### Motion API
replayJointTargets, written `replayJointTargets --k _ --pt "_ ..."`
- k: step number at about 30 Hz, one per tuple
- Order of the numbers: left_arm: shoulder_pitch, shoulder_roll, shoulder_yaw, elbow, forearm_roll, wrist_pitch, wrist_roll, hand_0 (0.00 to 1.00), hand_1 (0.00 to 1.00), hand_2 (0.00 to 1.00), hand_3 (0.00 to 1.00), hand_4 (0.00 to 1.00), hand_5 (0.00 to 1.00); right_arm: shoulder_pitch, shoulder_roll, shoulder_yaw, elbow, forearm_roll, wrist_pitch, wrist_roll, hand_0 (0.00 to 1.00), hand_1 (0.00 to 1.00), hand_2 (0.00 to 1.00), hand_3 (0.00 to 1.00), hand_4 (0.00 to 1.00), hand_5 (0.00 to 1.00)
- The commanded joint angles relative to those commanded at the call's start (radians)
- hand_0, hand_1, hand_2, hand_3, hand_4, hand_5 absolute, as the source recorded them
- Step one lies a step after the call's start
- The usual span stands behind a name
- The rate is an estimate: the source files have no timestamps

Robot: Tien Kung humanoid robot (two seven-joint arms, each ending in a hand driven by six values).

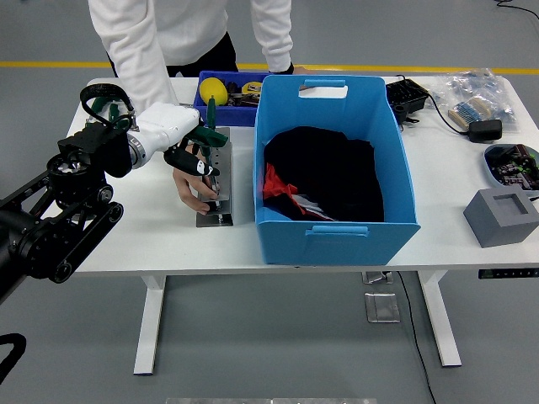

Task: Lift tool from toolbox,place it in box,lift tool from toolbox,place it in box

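A grey metal tool rack point(216, 200) lies on the white table, left of the big blue box point(333, 227). A green-handled tool point(210, 112) stands upright at the rack's far end. My left hand point(197, 160) hangs over the rack with its black fingers curled down, apparently closed around the tool's lower part; the grip itself is partly hidden. A person's hand point(187, 190) presses on the rack's left edge. The box holds black cloth point(324, 168) and a red item point(274, 183). My right arm is out of view.
A small blue bin point(221, 111) with a yellow object point(211, 87) and other tools stands behind the rack. The person point(181, 34) leans over the far edge. A black charger point(406, 98), a bagged item point(474, 94), a grey block point(502, 215) and a tray point(512, 162) lie at the right.
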State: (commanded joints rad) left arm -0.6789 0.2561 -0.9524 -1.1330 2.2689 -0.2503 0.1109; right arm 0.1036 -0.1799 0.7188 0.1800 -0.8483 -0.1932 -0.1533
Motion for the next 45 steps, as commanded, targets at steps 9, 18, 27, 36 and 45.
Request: replayJointTargets --k 9,18,27,36,45 --pt "0.002 -0.003 0.015 0.032 0.000 0.074 0.003 0.227 0.084 0.098 0.130 0.998 0.684 0.002 -0.001 -0.007 0.000 0.008 0.000 0.002 0.625 0.615 0.694 0.539 0.800 0.577" --pt "-0.001 0.000 0.023 0.036 -0.001 0.179 0.001 0.182 0.021 0.040 0.068 0.998 0.754 0.006 -0.002 -0.008 0.000 0.012 0.000 0.004 0.625 0.616 0.694 0.539 0.798 0.576" --pt "-0.006 0.015 0.020 0.006 0.000 0.225 0.003 0.176 0.015 0.034 0.056 0.793 0.605 0.006 -0.002 -0.002 0.000 0.008 -0.001 0.003 0.625 0.616 0.695 0.539 0.798 0.576" --pt "-0.025 0.044 0.019 -0.036 0.000 0.211 0.018 0.172 0.011 0.030 0.055 0.691 0.439 0.006 -0.001 0.004 0.000 0.004 -0.001 0.002 0.624 0.615 0.694 0.539 0.798 0.576" --pt "-0.039 0.076 0.004 -0.085 0.000 0.176 0.046 0.172 0.011 0.030 0.055 0.678 0.407 0.005 -0.001 0.009 0.000 0.000 -0.001 0.001 0.624 0.615 0.694 0.538 0.798 0.576"
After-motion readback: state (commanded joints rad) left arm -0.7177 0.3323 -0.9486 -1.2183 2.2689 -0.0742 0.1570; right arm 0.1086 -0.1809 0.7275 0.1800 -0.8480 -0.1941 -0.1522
